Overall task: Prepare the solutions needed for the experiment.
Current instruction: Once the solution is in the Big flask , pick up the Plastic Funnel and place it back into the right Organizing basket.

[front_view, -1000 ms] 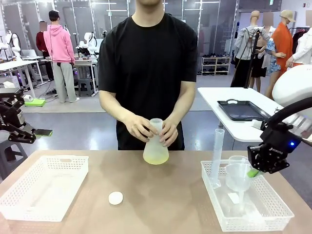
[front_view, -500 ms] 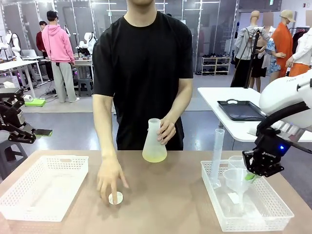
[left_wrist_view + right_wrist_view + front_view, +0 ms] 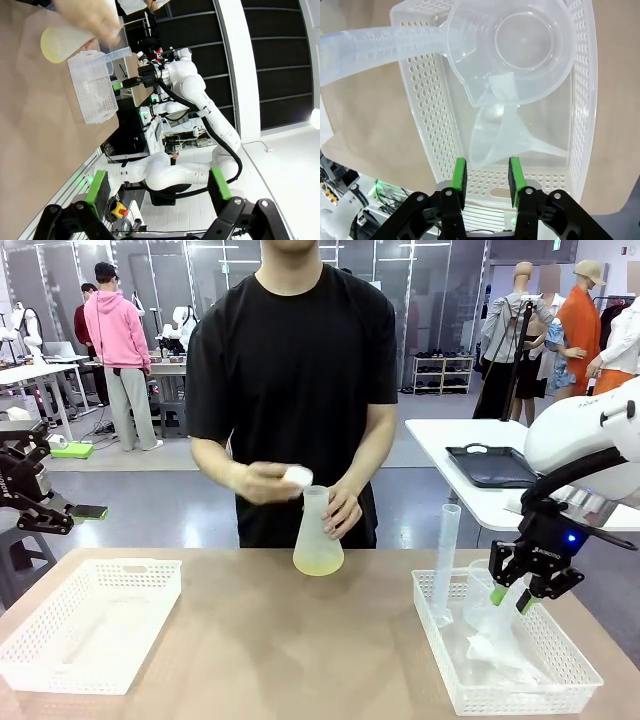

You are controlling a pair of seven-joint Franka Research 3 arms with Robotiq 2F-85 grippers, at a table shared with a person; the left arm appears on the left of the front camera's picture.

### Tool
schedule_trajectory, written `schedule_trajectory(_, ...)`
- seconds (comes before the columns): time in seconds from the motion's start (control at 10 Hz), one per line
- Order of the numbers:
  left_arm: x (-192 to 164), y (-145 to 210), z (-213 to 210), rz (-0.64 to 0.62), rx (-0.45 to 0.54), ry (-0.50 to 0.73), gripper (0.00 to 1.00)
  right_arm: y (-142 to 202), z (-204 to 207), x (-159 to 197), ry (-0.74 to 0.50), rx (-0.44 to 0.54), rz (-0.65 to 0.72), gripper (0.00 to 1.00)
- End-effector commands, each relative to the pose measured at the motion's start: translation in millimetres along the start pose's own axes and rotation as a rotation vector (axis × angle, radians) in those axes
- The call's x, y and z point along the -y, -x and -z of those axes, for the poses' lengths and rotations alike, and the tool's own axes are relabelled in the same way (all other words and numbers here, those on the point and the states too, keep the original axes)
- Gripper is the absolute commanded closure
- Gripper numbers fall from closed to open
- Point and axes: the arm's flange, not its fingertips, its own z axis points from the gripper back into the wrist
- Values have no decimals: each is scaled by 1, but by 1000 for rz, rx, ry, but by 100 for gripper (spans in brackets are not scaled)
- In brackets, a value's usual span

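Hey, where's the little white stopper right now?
In the front view, the white stopper is held in the person's hand, just above the mouth of the flask that stands mid-table on the far side.

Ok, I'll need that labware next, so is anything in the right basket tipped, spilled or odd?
Yes: the clear funnel lies on its side in the white basket, below the open right gripper, its spout pointing at a side wall. The beaker sits upright, and no spill shows.
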Motion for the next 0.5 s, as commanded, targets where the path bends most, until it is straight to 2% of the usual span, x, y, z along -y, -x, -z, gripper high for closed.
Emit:
schedule_trajectory(0.0,2,0,1,8,-1,19,0,0,0,0,0,-3,-1,56)
schedule_trajectory(0.4,2,0,1,8,-1,19,0,0,0,0,0,-3,-1,56)
